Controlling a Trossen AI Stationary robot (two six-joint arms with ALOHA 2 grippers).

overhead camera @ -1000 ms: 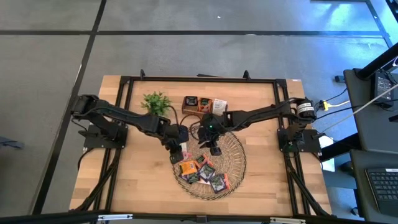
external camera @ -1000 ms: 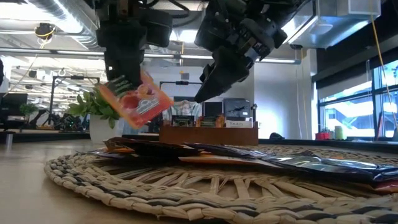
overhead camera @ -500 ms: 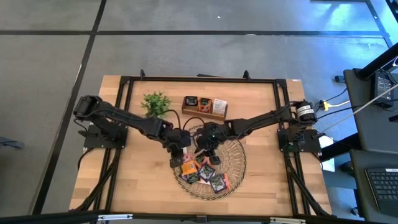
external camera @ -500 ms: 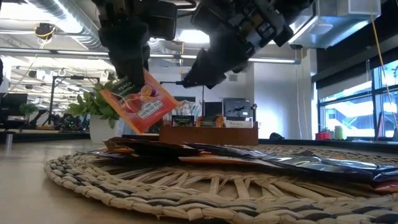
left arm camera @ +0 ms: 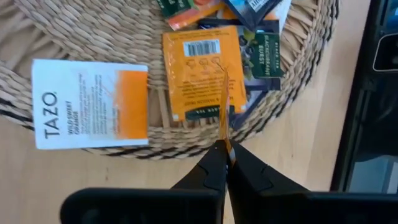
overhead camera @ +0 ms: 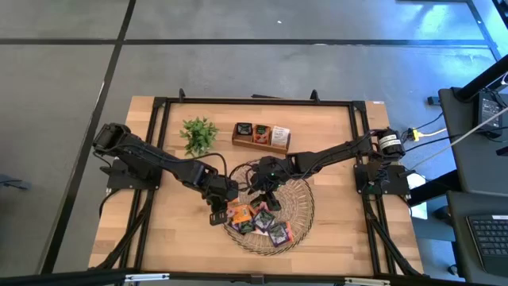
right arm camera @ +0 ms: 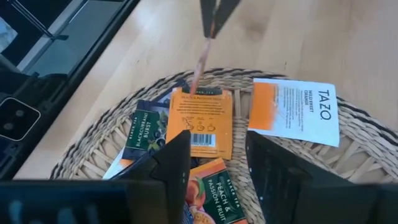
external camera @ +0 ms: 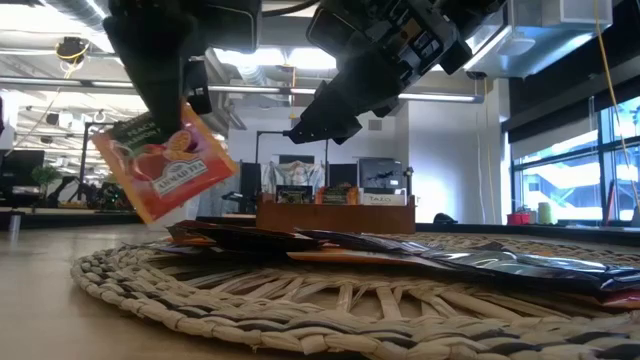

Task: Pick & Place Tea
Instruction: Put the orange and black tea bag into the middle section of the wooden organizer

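Note:
A round woven tray (overhead camera: 295, 208) holds several tea sachets, among them a white one (left arm camera: 90, 102) and an orange one (left arm camera: 202, 81). My left gripper (external camera: 165, 95) is shut on another orange tea sachet (external camera: 160, 160), which hangs above the tray's left rim. In the left wrist view this sachet (left arm camera: 224, 118) shows edge-on. My right gripper (right arm camera: 217, 155) hovers open over the tray's far part, above the sachets, with nothing between its fingers. My left gripper pinches the orange sachet by its upper edge (left arm camera: 224, 145) between its two shut fingers. The fingers come from above, pointing down. The sachet hangs below them, tilted, clear of the tray and the table.
A brown wooden box (overhead camera: 260, 135) with sachets in it stands at the far middle of the table, and a small green plant (overhead camera: 198, 133) to its left. Black frame rails (overhead camera: 159, 143) run along the table's sides. Bare wood lies left of the tray.
My left gripper has carried the orange sachet toward the table's left and near edge, from over the tray to above its left rim; the sachet stays hanging and clear. My right gripper has tipped only a little and still slants down.

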